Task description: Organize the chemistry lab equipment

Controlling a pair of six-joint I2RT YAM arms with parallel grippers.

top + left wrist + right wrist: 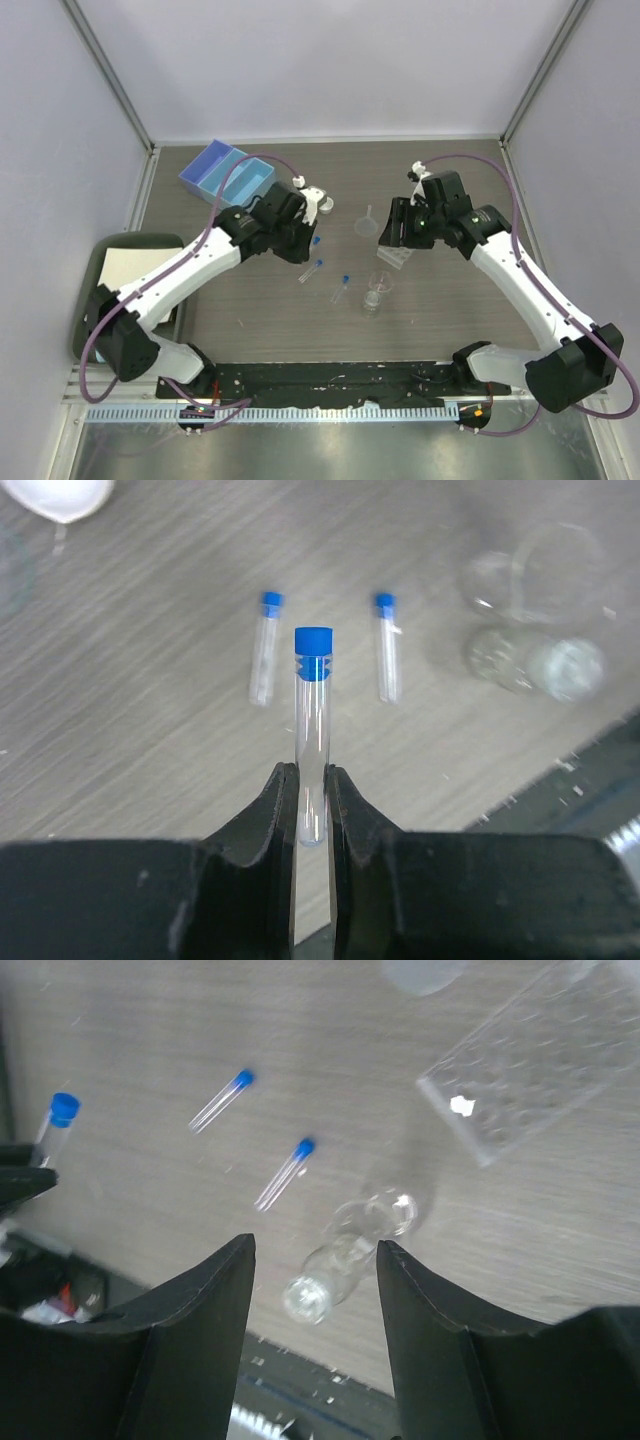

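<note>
At 6 o'clock on the surface [260,330], nearest the arm bases, the glass beaker [377,293] stands beside a small clear glass jar. It looks thin-walled, brittle and slick, so I would take it low across the body with a soft squeeze. Just at its 9 to 10 o'clock lie two loose test tubes [340,288], light and round and likely to roll if nudged; mid-barrel is the place to pinch them, not the cap. Beyond them the left hand [310,780] is clamped on a third blue-capped test tube [312,720], gripping the clear barrel near its closed end with the cap pointing away. So low a hold leaves a long lever, and the smooth wall may pivot or slip. The right hand [315,1260], its jaws apart and empty, hovers over the beaker with the clear tube rack [540,1060] at its 1 o'clock. The rack looks stiff but light, and may skid when a tube is pressed in. Farther off, the funnel [368,222] sits at the beaker's 12 o'clock, the white ceramic dish [322,205] at 11, and a blue divided tray [225,175] beyond. The right hand crowds the path to the rack; the barest wood lies at 4 and 7 o'clock.
</note>
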